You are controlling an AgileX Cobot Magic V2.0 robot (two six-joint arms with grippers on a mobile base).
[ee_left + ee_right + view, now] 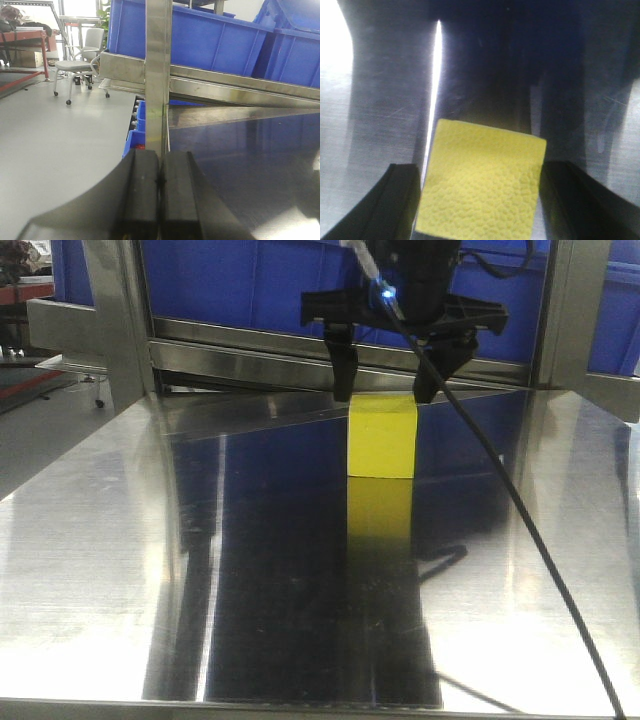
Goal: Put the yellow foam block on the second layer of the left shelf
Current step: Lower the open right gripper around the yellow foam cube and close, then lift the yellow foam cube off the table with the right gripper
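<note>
Yellow foam cube (381,437) sits square on polished steel tabletop (100,540); R gripper (384,395) spread astride its top, seemingly not touching, so placement still to come. L gripper (160,185) closed, idle.

I think I am in a workshop: shiny steel shelves (100,570), big blue plastic bins (210,40), a grey rolling chair (80,62).

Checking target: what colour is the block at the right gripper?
Yellow foam block: plain bright yellow; best in right wrist view.
</note>
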